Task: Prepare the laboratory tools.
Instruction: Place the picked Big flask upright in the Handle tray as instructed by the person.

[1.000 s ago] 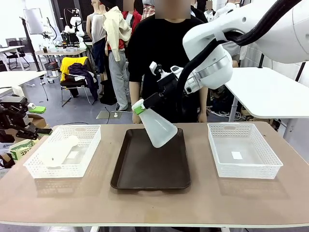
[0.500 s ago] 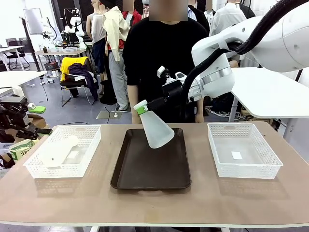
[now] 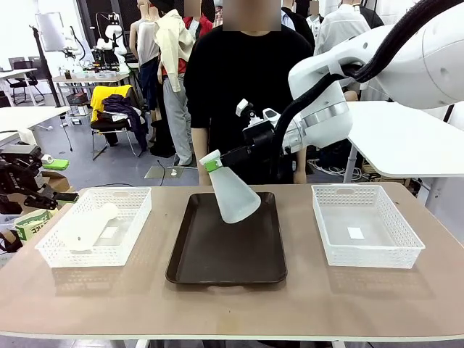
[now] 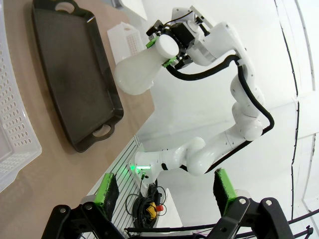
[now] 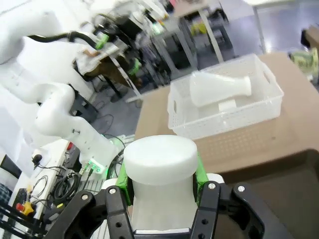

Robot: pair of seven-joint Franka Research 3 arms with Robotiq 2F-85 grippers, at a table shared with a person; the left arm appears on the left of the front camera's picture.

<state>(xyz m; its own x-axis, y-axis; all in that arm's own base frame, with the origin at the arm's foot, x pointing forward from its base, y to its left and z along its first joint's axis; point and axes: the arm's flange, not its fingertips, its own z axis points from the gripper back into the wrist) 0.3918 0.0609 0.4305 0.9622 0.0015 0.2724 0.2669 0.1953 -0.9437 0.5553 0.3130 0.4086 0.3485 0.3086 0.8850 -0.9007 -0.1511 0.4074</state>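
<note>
- Two frosted flasks: one [image 3: 233, 192] hangs tilted over the dark tray [image 3: 225, 254], its neck pinched between my right gripper's [image 3: 212, 164] green pads; the other [image 3: 87, 226] lies on its side in the left mesh basket [image 3: 54, 254].
- My left gripper [image 4: 164, 191] sits off the table's left side, fingers spread, holding nothing.
- The tan tabletop [image 3: 232, 304] carries the tray between two baskets.
- A person in black [image 3: 246, 80] stands across from me; behind, a yellow garment [image 3: 109, 98] hangs over a chair.
- A small white label [image 3: 354, 233] lies in the right basket [image 3: 373, 257], too small to read.

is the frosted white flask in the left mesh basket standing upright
No, the translucent frosted white conical flask lies on its side inside the white mesh basket, its narrow neck pointing toward the basket's far right corner.
</note>
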